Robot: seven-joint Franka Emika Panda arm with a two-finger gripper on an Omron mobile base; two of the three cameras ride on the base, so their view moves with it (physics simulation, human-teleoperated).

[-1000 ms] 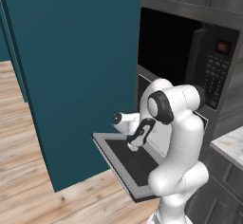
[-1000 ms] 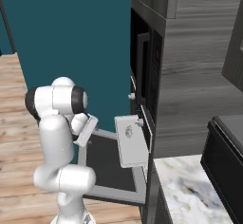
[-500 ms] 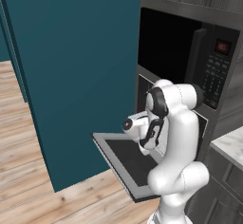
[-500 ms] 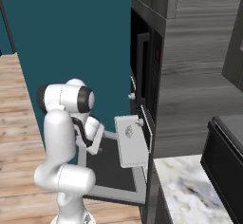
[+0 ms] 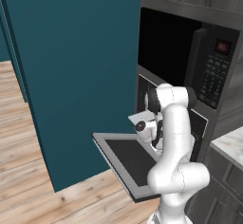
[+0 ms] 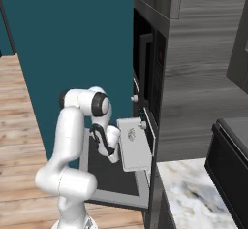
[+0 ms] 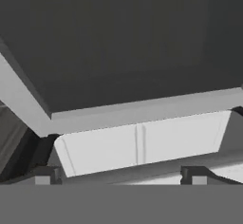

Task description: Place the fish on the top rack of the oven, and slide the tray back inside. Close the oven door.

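The oven (image 6: 144,107) stands open, its door (image 5: 127,158) lying flat with the dark glass facing up. The pale tray (image 6: 134,149) is slid out above the door, and a small grey fish (image 6: 131,135) lies on it. My gripper (image 6: 110,150) hangs low at the tray's (image 5: 137,118) left edge, over the door (image 6: 103,173). In the hand view the fingertips (image 7: 42,176) stand wide apart with nothing between them, so the gripper (image 7: 118,176) is open. That view looks at the door's dark glass (image 7: 118,38) and grey frame, with a pale surface below.
A tall teal panel (image 5: 71,71) rises left of the door. The black microwave (image 5: 209,69) with a red display sits above the oven. A marble counter (image 6: 191,194) and a black box-shaped oven (image 6: 231,160) lie to the right. Wooden floor (image 5: 28,190) spreads on the left.
The arm has swung toward the oven. The hand moved from over the door's left part to the tray's edge and dropped lower. Door, tray and fish stayed put.
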